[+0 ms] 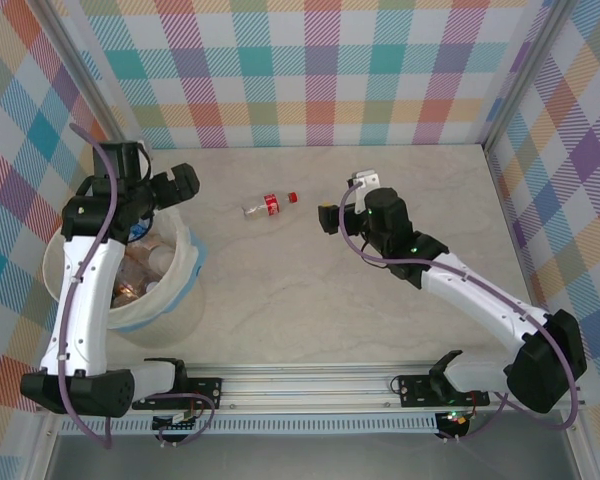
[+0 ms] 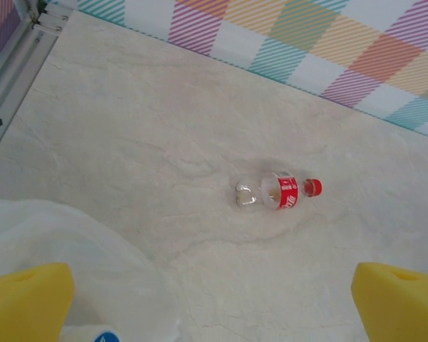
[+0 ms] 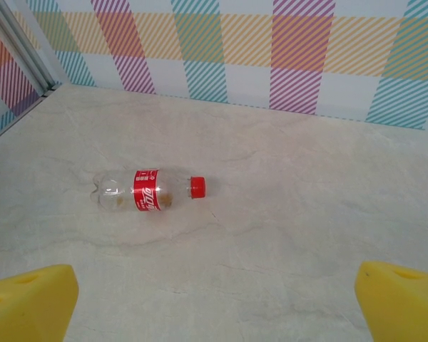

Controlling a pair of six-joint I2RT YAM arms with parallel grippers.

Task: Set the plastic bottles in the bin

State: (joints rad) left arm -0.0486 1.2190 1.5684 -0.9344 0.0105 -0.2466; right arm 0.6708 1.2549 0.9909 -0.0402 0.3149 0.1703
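**One bottle loose on the table, both grippers wide open**

Right gripper (image 1: pixel 342 202) hangs empty, jaws spread wide; in its wrist view the yellow pads (image 3: pixel 30 303) sit at the two bottom corners. Ahead of it, apart from the fingers, a clear red-label bottle (image 3: pixel 146 191) lies on its side on the pale table (image 1: pixel 310 290), red cap pointing toward the right arm. Left gripper (image 1: pixel 165 185) hovers over the far rim of the bin (image 1: pixel 175 318), also spread wide and empty, with its pads (image 2: pixel 28 303) at the frame corners. The bin stands at the left side of the table and holds several bottles (image 1: pixel 145 268). The lone bottle lies between the two grippers, well clear of the bin.
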